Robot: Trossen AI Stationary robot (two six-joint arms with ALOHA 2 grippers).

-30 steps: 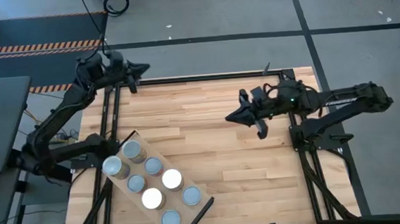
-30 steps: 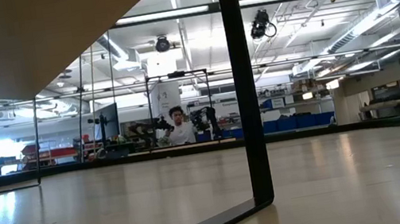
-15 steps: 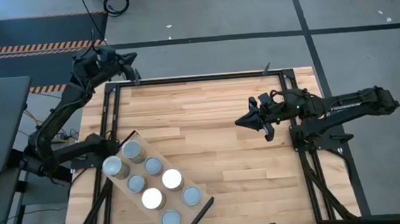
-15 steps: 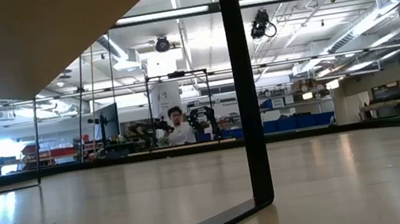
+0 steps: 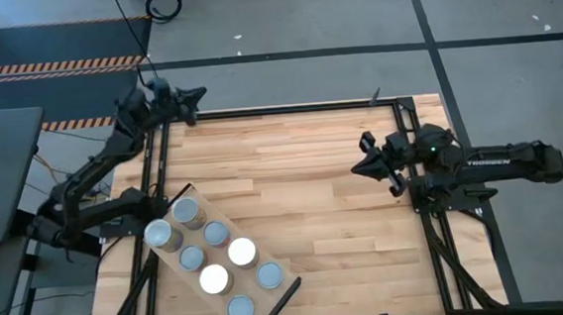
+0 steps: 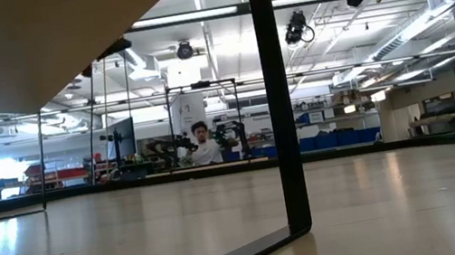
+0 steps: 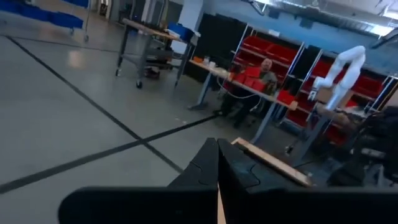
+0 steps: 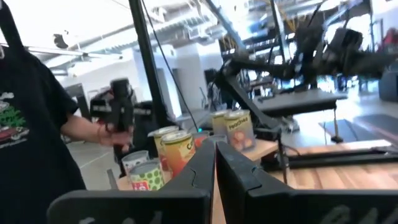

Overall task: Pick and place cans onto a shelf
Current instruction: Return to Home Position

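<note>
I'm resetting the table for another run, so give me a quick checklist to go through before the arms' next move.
1. Left gripper empty: ok; shut on nothing, at a left corner of the table, away from the shelf.
2. Right gripper empty: ok; shut on nothing, over the table's right side.
3. Cans on the shelf: ok; upright in two rows, none on the bare table.
4. Arms apart from the cans: ok.
5. Person clear of the arms: cannot tell; one in a black shirt shows left of the cans in the right wrist view.
</note>
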